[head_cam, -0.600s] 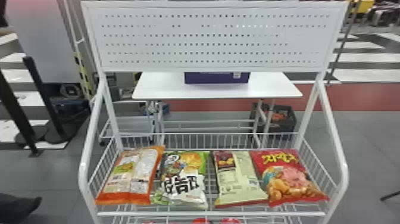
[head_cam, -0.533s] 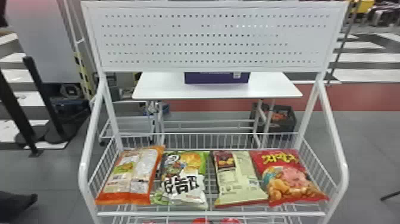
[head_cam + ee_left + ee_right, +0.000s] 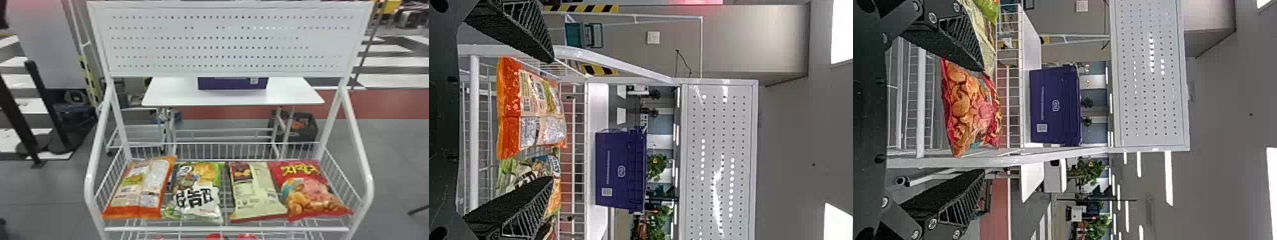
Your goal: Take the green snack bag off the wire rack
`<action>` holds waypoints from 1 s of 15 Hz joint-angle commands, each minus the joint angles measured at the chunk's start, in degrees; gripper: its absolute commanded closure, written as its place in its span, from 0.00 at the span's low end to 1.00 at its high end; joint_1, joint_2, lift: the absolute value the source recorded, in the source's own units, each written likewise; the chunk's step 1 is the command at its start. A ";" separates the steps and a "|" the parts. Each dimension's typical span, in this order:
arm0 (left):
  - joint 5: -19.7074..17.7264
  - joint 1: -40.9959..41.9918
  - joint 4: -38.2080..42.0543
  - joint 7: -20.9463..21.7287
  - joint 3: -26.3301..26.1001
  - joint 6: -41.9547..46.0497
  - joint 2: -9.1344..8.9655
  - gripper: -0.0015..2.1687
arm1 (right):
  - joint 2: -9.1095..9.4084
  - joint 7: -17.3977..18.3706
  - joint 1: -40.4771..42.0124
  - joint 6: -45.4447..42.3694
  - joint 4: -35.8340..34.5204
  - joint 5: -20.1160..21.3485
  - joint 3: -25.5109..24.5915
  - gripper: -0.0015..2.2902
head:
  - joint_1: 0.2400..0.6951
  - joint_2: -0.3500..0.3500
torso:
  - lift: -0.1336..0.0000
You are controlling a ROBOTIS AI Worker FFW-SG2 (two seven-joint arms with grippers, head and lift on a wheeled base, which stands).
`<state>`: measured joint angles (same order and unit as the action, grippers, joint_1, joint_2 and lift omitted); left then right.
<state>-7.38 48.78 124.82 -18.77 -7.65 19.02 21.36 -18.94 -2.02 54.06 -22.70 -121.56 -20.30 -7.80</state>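
One white wire rack [image 3: 90,188] is topped by a perforated panel [image 3: 223,41] and backed by a white table [image 3: 287,96] where a purple box [image 3: 232,83] is placed. Lined up from left to right in its basket [image 3: 223,229] are an orange bag [image 3: 140,188], the green snack bag [image 3: 197,191], a pale bag [image 3: 255,191] and a red bag [image 3: 308,191]. In the wrist views, both the left jaws [image 3: 552,120] and the right jaws [image 3: 983,121] are seen spread wide apart.

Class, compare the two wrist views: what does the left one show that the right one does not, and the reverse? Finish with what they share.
Left wrist view: the orange snack bag and the open left gripper.
Right wrist view: the red snack bag and the open right gripper.
Both: the purple box, perforated panel and wire rack.
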 commanded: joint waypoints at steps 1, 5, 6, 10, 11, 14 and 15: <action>0.00 -0.26 -0.10 0.40 -0.18 -0.18 -0.09 0.02 | 0.13 0.00 -0.09 -0.01 0.01 0.00 -0.02 0.08 | 0.57 0.50 | 1.00; 0.18 -11.95 -8.27 0.40 -8.44 -2.46 -0.44 0.02 | 0.22 -0.09 -0.62 -0.01 0.27 0.18 0.77 0.08 | 0.57 0.50 | 1.00; -0.09 -15.99 -10.65 0.13 -10.99 -5.10 -0.97 0.02 | 0.30 -0.09 -0.62 -0.01 0.27 0.35 0.94 0.08 | 0.57 0.50 | 1.00; -0.26 -28.83 -18.82 0.04 -16.87 -15.82 -5.18 0.02 | 0.39 -0.09 -0.62 -0.01 0.62 0.35 0.94 0.08 | 0.57 0.50 | 1.00; -0.18 -31.55 -21.19 0.04 -17.84 -17.40 -6.50 0.02 | 0.48 -0.09 -0.71 -0.01 0.71 0.44 0.94 0.08 | 0.57 0.50 | 1.00; -0.18 -38.67 -28.49 0.22 -20.04 -19.86 -9.32 0.02 | 0.57 -0.09 -0.97 -0.01 0.98 0.62 1.30 0.08 | 0.57 0.50 | 1.00; -0.44 -40.43 -30.33 0.31 -20.13 -19.86 -9.67 0.02 | 0.66 -0.09 -1.06 -0.01 1.06 0.70 1.38 0.08 | 0.57 0.50 | 1.00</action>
<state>-7.52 11.04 97.32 -18.46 -27.31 -0.60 12.39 -18.35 -2.11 53.14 -22.71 -120.59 -19.69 -6.52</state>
